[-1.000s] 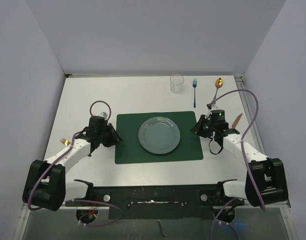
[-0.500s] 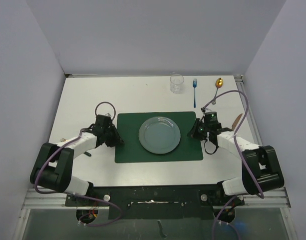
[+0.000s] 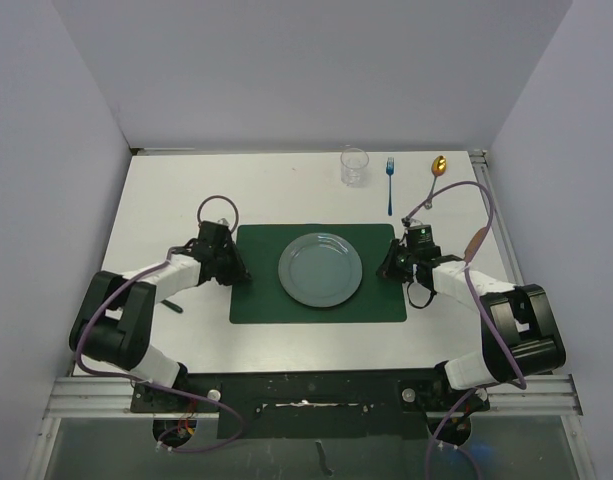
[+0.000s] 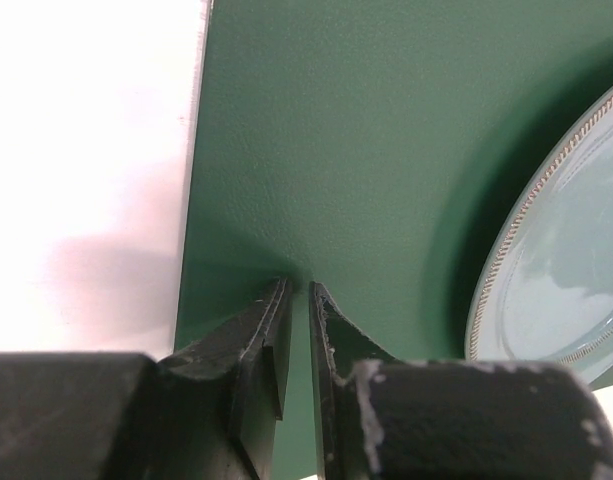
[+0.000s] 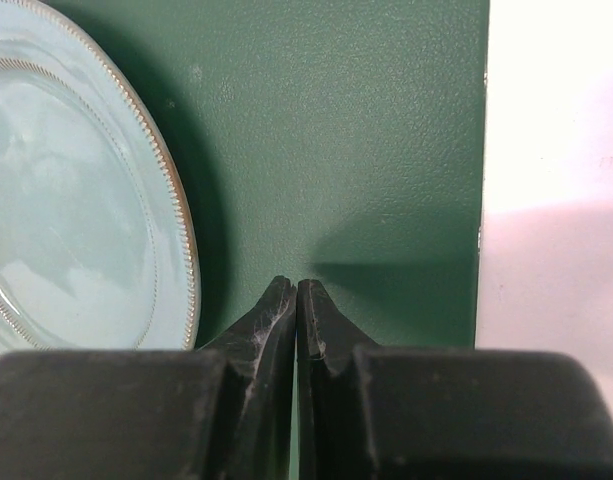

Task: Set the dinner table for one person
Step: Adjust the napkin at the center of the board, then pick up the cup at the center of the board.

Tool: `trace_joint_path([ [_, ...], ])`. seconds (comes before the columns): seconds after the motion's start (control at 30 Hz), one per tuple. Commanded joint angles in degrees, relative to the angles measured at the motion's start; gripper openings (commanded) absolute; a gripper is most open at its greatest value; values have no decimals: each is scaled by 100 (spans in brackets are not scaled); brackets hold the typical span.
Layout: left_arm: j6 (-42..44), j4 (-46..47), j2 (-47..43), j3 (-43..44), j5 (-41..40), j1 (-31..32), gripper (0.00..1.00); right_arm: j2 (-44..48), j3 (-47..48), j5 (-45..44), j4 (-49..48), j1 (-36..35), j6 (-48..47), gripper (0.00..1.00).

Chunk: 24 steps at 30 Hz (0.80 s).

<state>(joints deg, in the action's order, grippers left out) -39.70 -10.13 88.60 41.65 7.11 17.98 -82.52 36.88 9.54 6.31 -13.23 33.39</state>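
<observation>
The left gripper [image 4: 298, 290] is seen with its jaws parted by only a narrow slit, nothing visible between them, the tips set down on the dark green placemat [image 3: 256, 295] just inside its left edge. The right gripper [image 5: 296, 285] is clenched tight, its tips pressed on the same mat near the right edge. A pale blue-grey plate [image 3: 320, 269] is centred on the mat between the two grippers, touched by neither. The dinner table [image 3: 186, 190] is spread beneath everything, its long axis running left to right across both arms. At its far edge a clear glass [image 3: 354, 167] stands upright, its contents too small to tell, beside a blue fork [image 3: 390, 185] and a gold spoon [image 3: 439, 166].
</observation>
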Motion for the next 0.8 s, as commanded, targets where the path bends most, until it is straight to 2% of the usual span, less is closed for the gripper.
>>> trace_joint_path([
  [0.0,123,-64,-294,3,-194,48,13,14,109,-132,-84,-43,-110,0],
  [0.43,-82,-285,-1620,121,-267,48,8,45,639,-516,229,-29,-150,2],
  [0.63,-368,726,-2728,-149,-417,48,14,-79,1465,-818,539,-29,-352,12],
  [0.77,-480,1948,-3537,-646,-499,62,19,-401,2237,-1062,840,-13,-586,14],
])
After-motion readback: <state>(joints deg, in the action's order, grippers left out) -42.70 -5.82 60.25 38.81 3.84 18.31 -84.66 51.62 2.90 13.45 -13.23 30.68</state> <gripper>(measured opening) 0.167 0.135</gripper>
